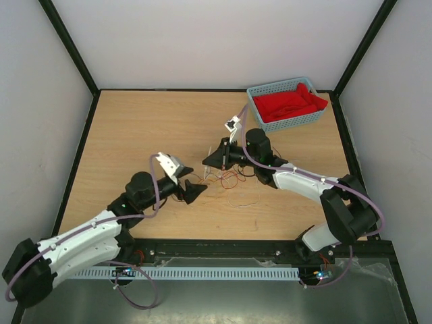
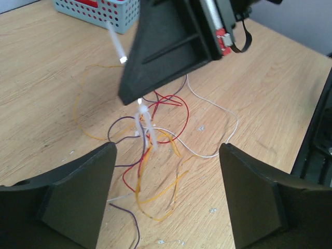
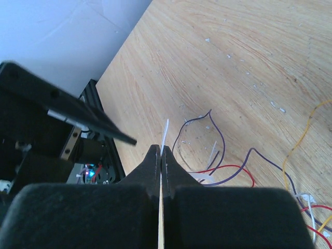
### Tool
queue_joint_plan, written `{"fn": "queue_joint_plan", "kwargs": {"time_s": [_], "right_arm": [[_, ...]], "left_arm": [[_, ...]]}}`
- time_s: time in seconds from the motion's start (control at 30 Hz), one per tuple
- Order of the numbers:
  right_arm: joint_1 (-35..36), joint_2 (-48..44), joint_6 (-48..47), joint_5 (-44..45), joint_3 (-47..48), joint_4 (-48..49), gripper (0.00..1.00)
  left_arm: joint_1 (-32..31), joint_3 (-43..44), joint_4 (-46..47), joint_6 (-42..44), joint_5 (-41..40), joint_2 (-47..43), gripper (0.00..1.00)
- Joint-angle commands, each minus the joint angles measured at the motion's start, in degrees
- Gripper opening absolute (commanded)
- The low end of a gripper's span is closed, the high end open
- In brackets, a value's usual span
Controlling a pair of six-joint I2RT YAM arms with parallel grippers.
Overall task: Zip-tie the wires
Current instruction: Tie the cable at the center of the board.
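Cinching appears under way: the right hand [image 1: 206,160], clamped on a white zip tie [image 3: 164,136], hovers over the wires [image 1: 229,181] tangled on the desk [image 1: 148,135]; the open left hand [image 1: 201,192], at their eight o'clock, must likely brace them.

The wires [image 1: 226,181] lay in a loose tangle on the table [image 1: 135,128], near its middle and somewhat toward the front edge. The left gripper [image 1: 201,192] stood just left of the tangle, apart from it and facing it. The right gripper [image 1: 208,162] hung just behind the tangle and above it, with a zip tie [image 3: 164,136] caught between its fingertips. A basket [image 1: 291,123] sat at the far right corner, well apart from the wires, with a cloth [image 1: 290,104] lying in it
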Motion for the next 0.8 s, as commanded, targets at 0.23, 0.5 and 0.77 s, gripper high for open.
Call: {"fn": "queue_joint_plan", "kwargs": {"time_s": [0.23, 0.5, 0.77], "right_arm": [[0.41, -1.51, 0.95, 5.17, 0.5, -0.04, 0.0], [0.43, -2.93, 0.97, 6.4, 0.2, -0.67, 0.0], [0.53, -2.52, 1.46, 6.71, -0.08, -0.41, 0.0]], "left_arm": [[-9.66, 9.31, 0.09, 4.68, -20.07, 12.01, 0.55], [-9.83, 11.62, 0.43, 3.99, -22.75, 16.49, 0.47], [-9.83, 12.18, 2.25, 3.93, -20.66, 18.05, 0.41]]}}
